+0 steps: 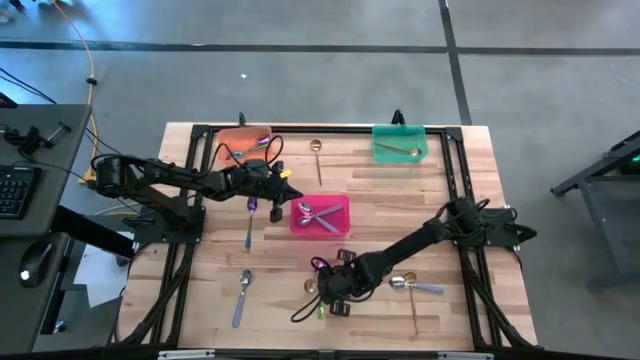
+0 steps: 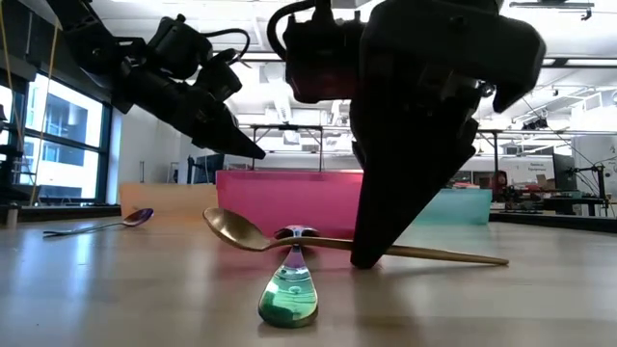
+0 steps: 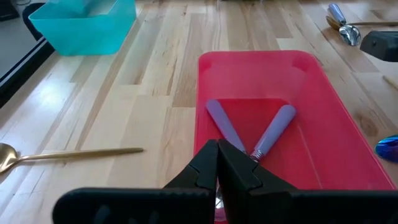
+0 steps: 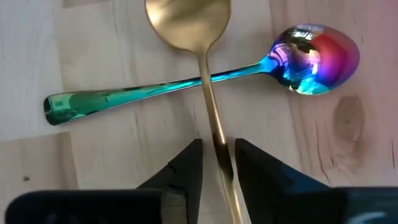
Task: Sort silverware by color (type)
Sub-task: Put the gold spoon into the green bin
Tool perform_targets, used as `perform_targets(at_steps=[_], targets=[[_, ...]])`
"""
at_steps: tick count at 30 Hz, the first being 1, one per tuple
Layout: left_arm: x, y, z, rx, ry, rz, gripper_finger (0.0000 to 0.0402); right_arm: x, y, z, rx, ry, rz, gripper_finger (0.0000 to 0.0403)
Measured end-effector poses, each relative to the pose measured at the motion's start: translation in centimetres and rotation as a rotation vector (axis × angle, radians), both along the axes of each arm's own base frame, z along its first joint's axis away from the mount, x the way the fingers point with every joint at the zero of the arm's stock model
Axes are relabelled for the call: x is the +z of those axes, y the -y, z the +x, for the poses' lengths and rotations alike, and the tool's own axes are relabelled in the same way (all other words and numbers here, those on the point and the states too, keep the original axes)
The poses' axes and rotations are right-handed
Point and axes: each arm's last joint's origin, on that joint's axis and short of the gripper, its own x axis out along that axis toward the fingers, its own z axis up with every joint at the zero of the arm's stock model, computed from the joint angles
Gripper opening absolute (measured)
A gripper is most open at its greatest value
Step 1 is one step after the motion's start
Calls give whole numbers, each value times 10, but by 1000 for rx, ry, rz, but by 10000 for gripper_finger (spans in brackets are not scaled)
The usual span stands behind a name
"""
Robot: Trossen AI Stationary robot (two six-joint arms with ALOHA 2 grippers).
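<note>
Right gripper point(image 4: 217, 168) low on wooden table point(image 1: 440, 210), near front edge, in front of pink plastic bin point(image 1: 320, 215). Fingers parted, straddling handle of slim gold metal spoon point(image 4: 205, 74); cannot tell if gripped. Gold spoon lies crossed over iridescent purple-green metal spoon point(image 4: 205, 78).

Left gripper point(image 3: 217, 171) clenched, empty, hovering at pink bin's edge. 2 lilac-handled spoons point(image 3: 249, 134) crossed inside pink bin.

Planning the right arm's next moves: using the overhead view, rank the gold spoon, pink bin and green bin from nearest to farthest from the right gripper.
1. Gold spoon: between the right gripper fingers, near edge.
2. Pink bin: table middle.
3. Green bin: far edge.
</note>
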Motion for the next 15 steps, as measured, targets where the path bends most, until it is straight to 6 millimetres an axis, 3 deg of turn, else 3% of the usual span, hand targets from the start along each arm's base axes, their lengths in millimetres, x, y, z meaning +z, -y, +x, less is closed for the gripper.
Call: perform_targets(at_steps=[5,11,15], targets=[[0,1,0,-4,0,-1,0,-2,0,0,5,3,-23,67],[0,1,0,-1,0,-8,0,2,1,0,94,14,-57,9],[0,1,0,0,2,-11,0,12,4,-4,112,20,-104,9]])
